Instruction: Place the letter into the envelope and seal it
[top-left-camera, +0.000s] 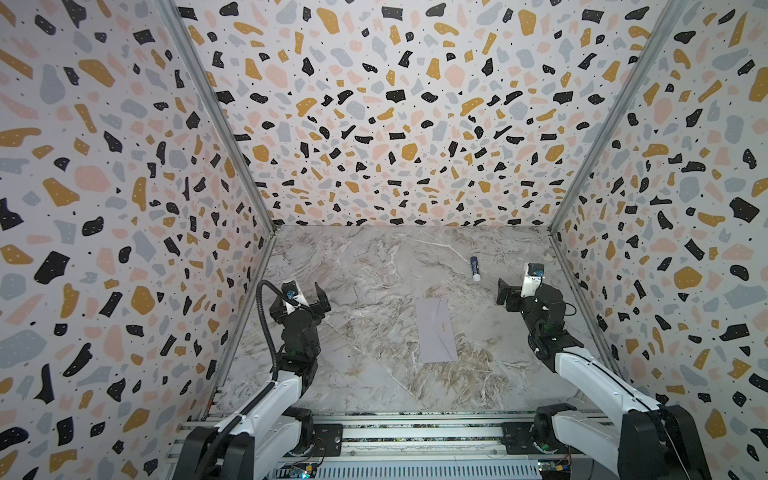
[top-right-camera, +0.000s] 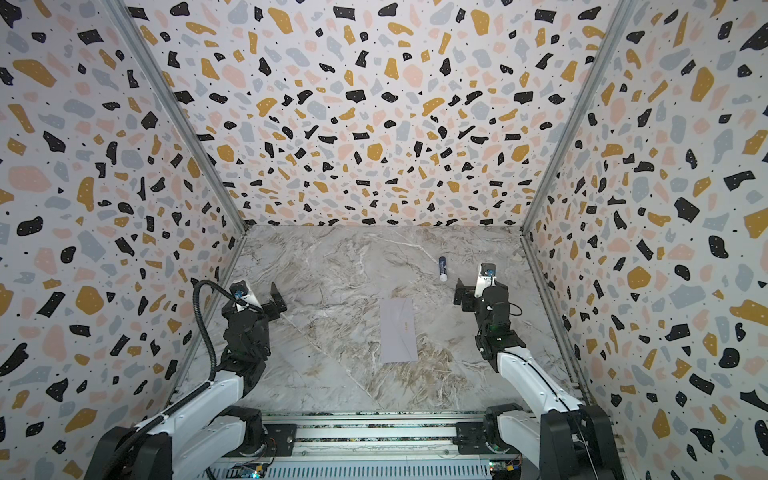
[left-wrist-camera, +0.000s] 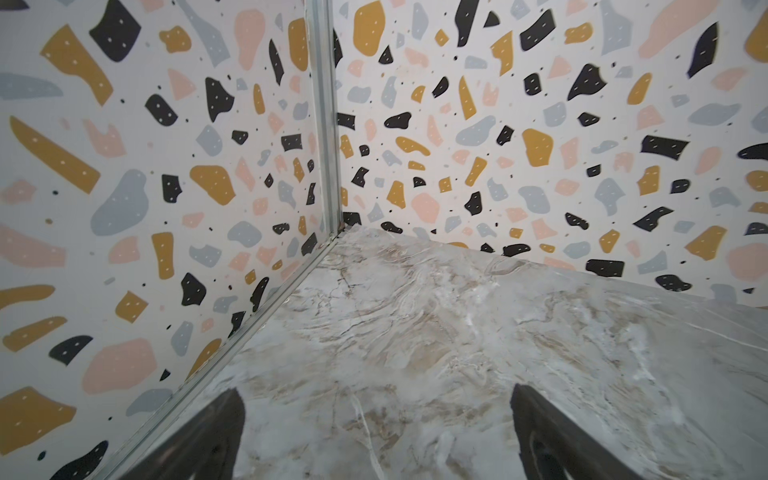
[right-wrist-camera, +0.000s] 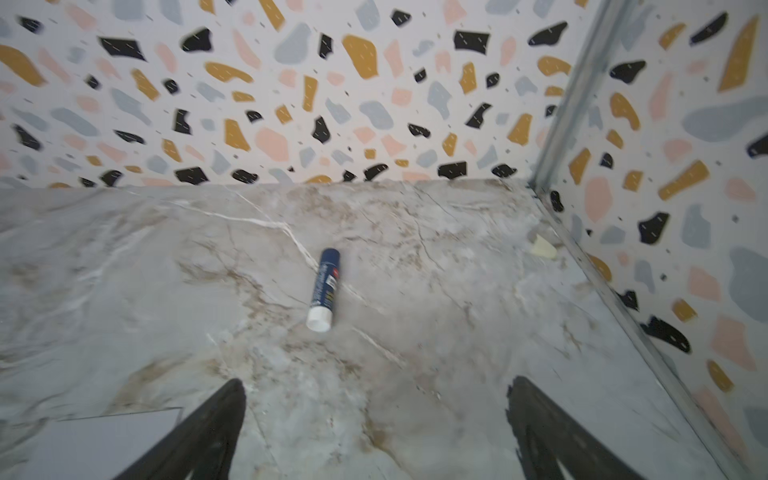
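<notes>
Enclosing the scene on three sides, terrazzo-patterned walls (top-left-camera: 374, 104) run out of frame at the top in both top views. Between them lies the marble-look surface (top-left-camera: 353, 270), its near edge hidden behind a metal rail (top-left-camera: 415, 432). The left arm (top-left-camera: 291, 332) and right arm (top-left-camera: 548, 316) rise from that rail, their bases cut off by the lower frame edge.

The left end effector (top-left-camera: 322, 301) hangs near the left wall, jaws spread wide and holding nothing. Its wrist view shows only two dark fingertips (left-wrist-camera: 224, 432), cropped at the edge, over bare marble. The right end effector (top-left-camera: 505, 296) hangs near the right wall, likewise spread wide and empty, its fingertips (right-wrist-camera: 216, 428) cropped the same way.

The envelope (top-left-camera: 436, 330) lies flat around the middle of the surface, between the arms and well apart from both. Faint diagonal seams and a few tiny gold marks show on it, too small to read. What is inside cannot be seen. Only a corner of it enters the right wrist view, partly behind a fingertip.

Nearer the back wall, a dark blue glue stick (top-left-camera: 475, 268) with a white cap lies on its side, clear of the envelope and just ahead of the right end effector. A small pale scrap (right-wrist-camera: 544, 247) rests by the right wall's foot; what it is cannot be told.
</notes>
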